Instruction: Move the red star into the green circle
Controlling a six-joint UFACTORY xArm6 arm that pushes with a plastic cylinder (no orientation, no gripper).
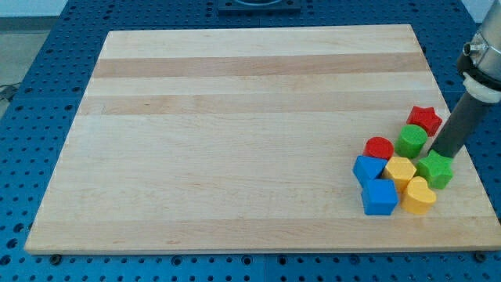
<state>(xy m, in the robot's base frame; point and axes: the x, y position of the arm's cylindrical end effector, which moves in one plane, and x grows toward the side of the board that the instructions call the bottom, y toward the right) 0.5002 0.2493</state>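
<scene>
Nearest the camera, at the near right of the wooden worktop (235, 141), lie a blue block (380, 197) and a yellow heart-like block (419, 196), side by side and close to the near edge. Just beyond them sit a second blue block (366, 168), a yellow hexagon (400, 169) and a green star-like block (436, 169), packed so tightly that neighbours touch. Farther back come the red circle (380, 147) and the green circle (411, 141), and farthest of the cluster, the red star (424, 119), which rests just right of and behind the green circle, touching it or very nearly so.

My tip (435, 154) comes down from the upper right as a dark rod and lands between the green circle and the green star-like block, just near and right of the red star. There is no hand on this arm, so there is nothing to be released or clenched; only the rod meets the worktop.

The worktop is a pale board of glued planks with a slightly darker strip across its far part. It rests on a blue perforated base (47, 70) that shows on all sides.
</scene>
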